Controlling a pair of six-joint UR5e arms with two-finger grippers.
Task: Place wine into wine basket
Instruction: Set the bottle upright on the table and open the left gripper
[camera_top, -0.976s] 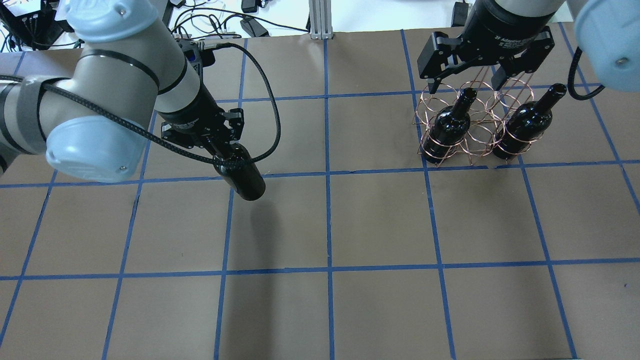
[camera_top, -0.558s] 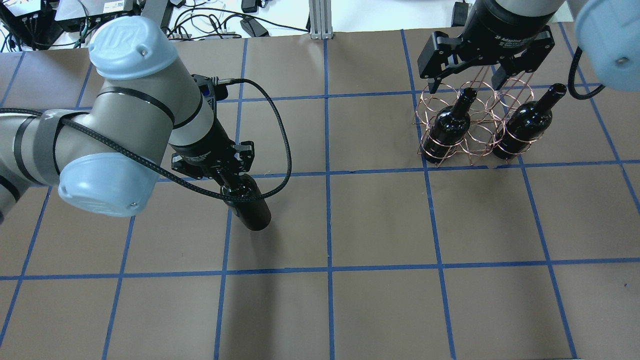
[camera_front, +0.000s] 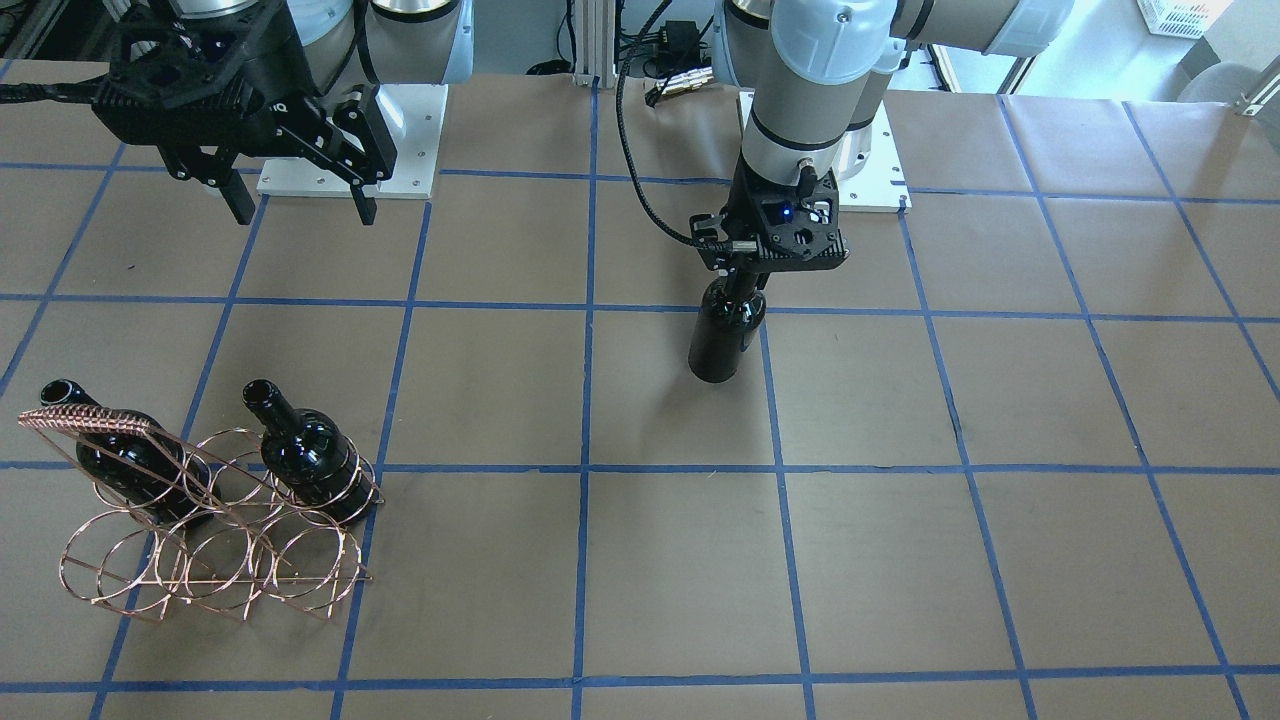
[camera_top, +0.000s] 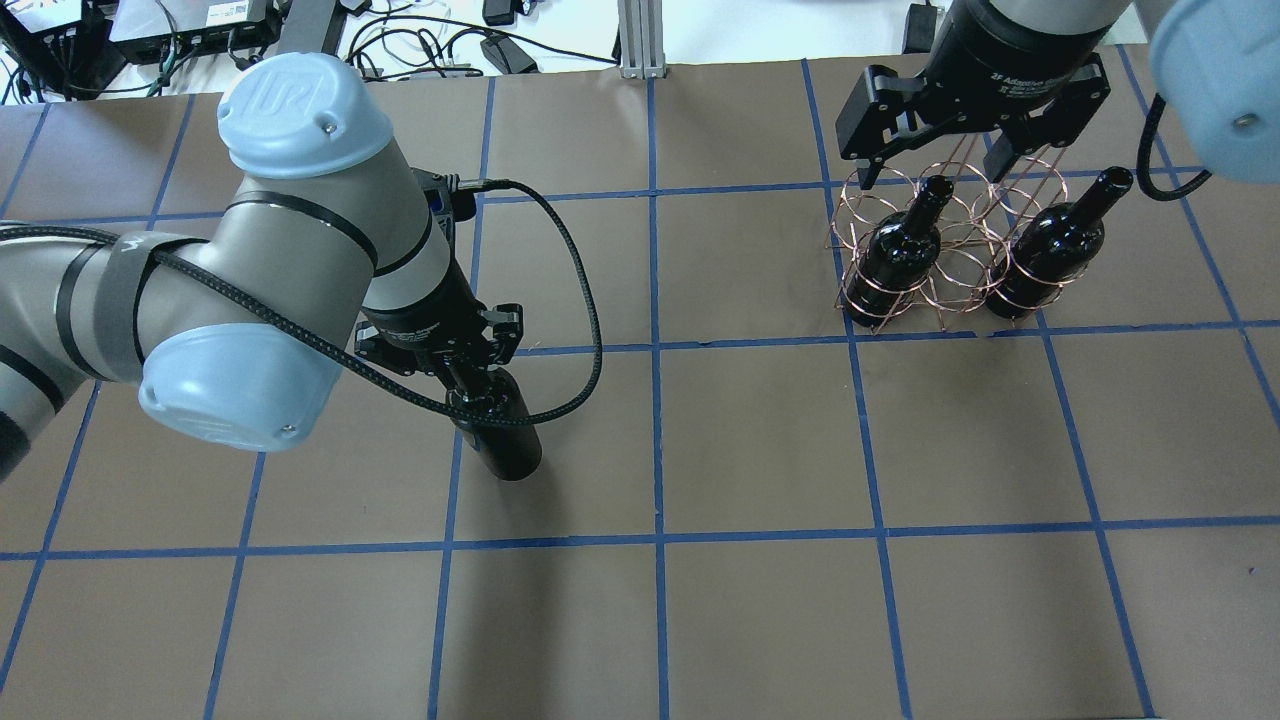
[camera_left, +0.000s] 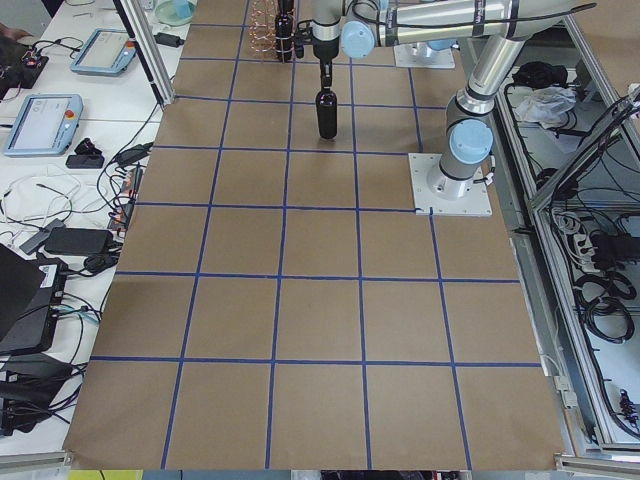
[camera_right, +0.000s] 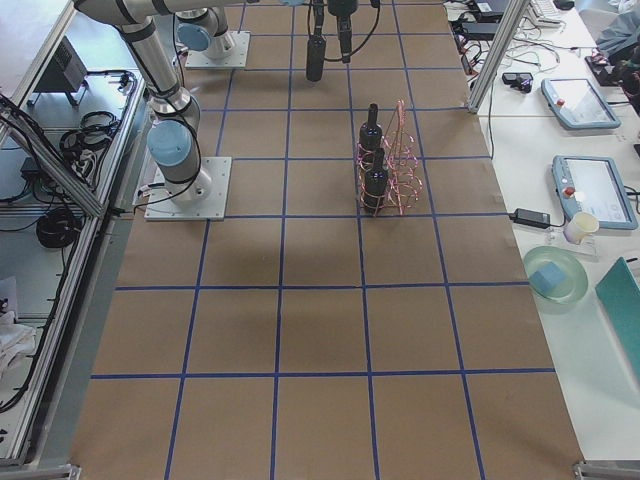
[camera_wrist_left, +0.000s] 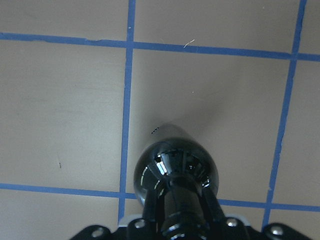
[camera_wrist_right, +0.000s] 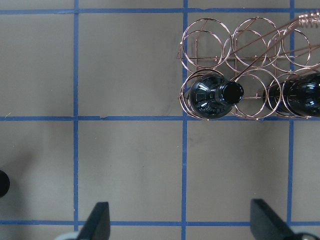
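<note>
My left gripper is shut on the neck of a glossy black wine bottle, which hangs upright over the left middle of the table. It also shows in the front view and the left wrist view. I cannot tell if its base touches the table. The copper wire wine basket stands at the far right and holds two look-alike bottles. My right gripper hangs open and empty above the basket's far side, and its open fingers show in the right wrist view.
The table is brown paper with a blue tape grid. In the basket, the hoop between the two bottles and the far row of hoops hold nothing. Cables and electronics lie beyond the far edge.
My left arm has carried the bottle down the overhead view and slightly to the right, toward the robot's side. The right gripper, basket and its two bottles have not moved.
</note>
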